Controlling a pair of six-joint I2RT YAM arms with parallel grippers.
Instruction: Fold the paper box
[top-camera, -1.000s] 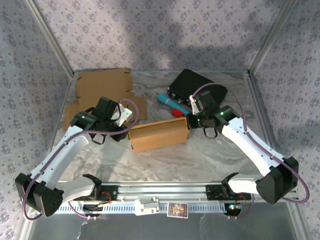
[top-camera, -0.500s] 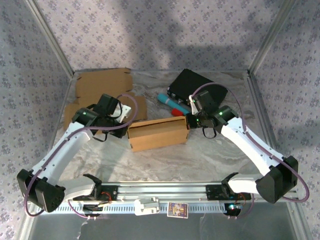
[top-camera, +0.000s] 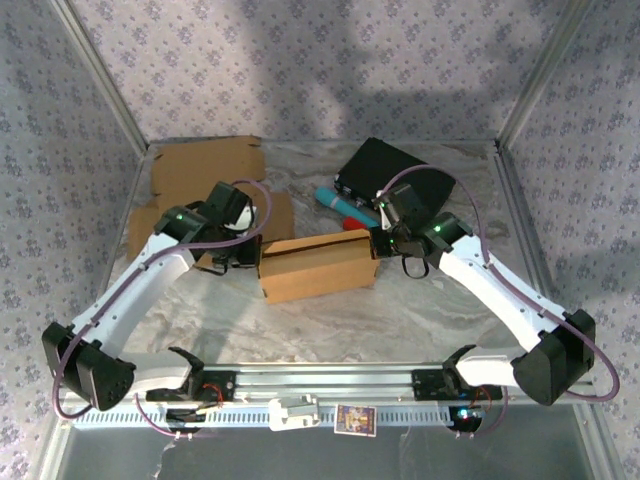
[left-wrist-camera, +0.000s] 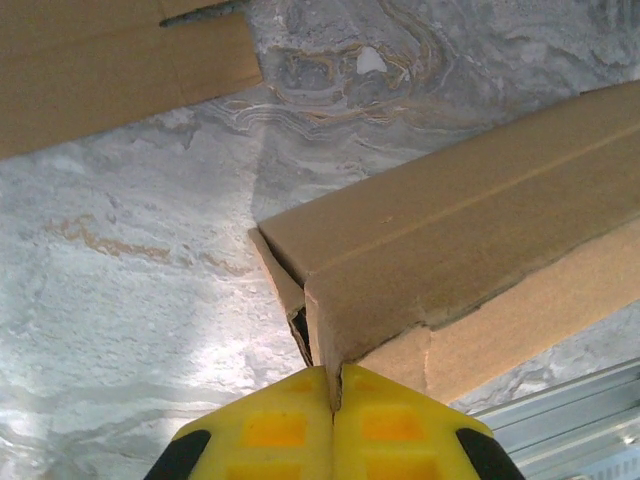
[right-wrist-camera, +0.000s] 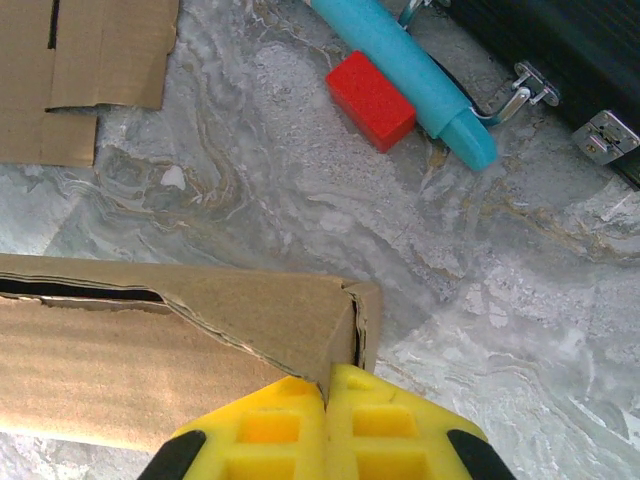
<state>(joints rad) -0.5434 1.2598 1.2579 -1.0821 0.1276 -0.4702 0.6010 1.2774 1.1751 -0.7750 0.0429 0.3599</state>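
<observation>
table: we see a grey marbled top enclosed by patterned walls, with both arm bases at its near edge.
paper box: we find it lying on a long side near the middle of the table. Its length runs left to right, and its right end sits slightly farther back. From the right wrist we see a dark gap along one seam and a flap folded in at the end.
left gripper: it sits at the box's left end with its yellow fingers pressed together and its tips against a corner of that end. We cannot tell whether any cardboard is nipped between them.
right gripper: it sits at the box's right end, fingers likewise together and tips at the corner flap. Again we cannot tell whether they pinch it.
flat cardboard: an unfolded sheet lies at the far left corner, partly under the left arm.
black case: it lies near the far edge, right of centre.
teal cylinder: it lies between the case and the box.
red block: it lies just beside the cylinder, on the box's side.
</observation>
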